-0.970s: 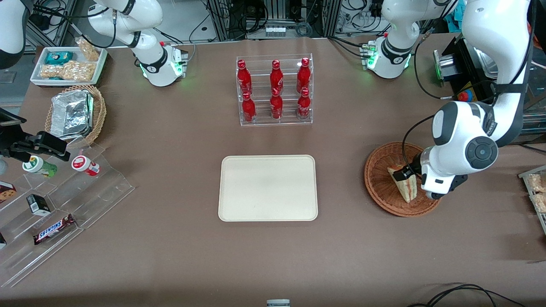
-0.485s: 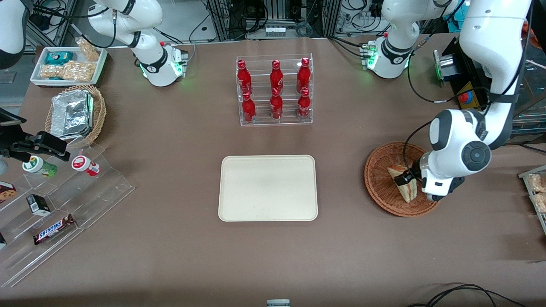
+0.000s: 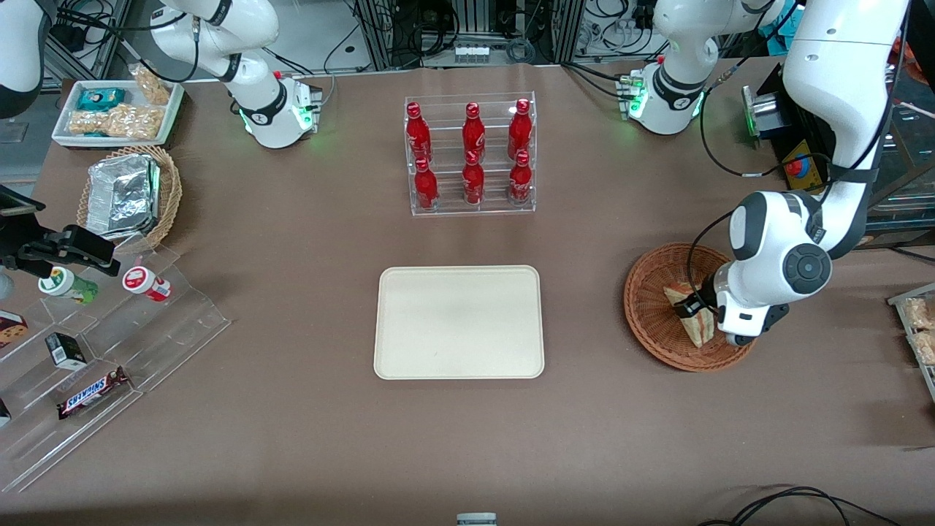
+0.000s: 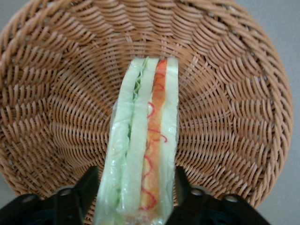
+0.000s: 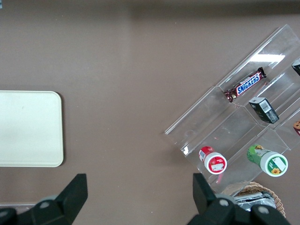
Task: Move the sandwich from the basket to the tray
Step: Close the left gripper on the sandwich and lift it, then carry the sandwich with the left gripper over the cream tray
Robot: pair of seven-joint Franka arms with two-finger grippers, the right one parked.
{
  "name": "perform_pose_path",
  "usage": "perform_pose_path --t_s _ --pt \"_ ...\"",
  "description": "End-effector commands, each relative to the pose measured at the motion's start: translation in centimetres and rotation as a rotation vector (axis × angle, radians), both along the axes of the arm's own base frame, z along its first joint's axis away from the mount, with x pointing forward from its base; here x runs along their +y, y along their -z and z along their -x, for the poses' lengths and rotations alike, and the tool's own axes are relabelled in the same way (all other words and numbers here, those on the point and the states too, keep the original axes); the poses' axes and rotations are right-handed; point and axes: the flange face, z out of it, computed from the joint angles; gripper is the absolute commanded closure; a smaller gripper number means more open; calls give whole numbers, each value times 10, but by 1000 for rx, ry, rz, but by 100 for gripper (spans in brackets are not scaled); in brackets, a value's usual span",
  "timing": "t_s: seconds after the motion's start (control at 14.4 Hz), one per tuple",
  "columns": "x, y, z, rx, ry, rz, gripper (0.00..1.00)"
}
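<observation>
Only legible text I see: "SNICKERS" on choc bar (image 5: 244,85) lying on clear acrylic stand (image 5: 220,119). Other labels unreadable.

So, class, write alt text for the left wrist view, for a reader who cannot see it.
The gripper has one dark finger on each side of a wrapped sandwich, a wedge of white bread with green and red-orange filling. The sandwich lies in a round reddish-brown wicker basket, which fills nearly the whole view.
</observation>
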Motion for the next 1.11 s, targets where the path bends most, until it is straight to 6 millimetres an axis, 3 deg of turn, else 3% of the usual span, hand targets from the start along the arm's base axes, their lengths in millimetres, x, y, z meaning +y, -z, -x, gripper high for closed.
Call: perform_pose_path --t_s 0.0,0.14,0.35,0.42,0.55,0.83,0.97,1.04 --pt "8 -24 -6 -20 -20 -15 92" --pt "8 -52 -15 0 1 -23 92" --pt "-2 -126 -38 1 55 -4 92" --pt "-25 -146 -41 11 94 0 92" --pt "-71 -162 -38 1 159 5 92" --pt "-188 -158 3 54 371 -8 91" --pt "-228 -148 17 64 462 15 90" --pt "-261 -149 27 60 550 38 89"
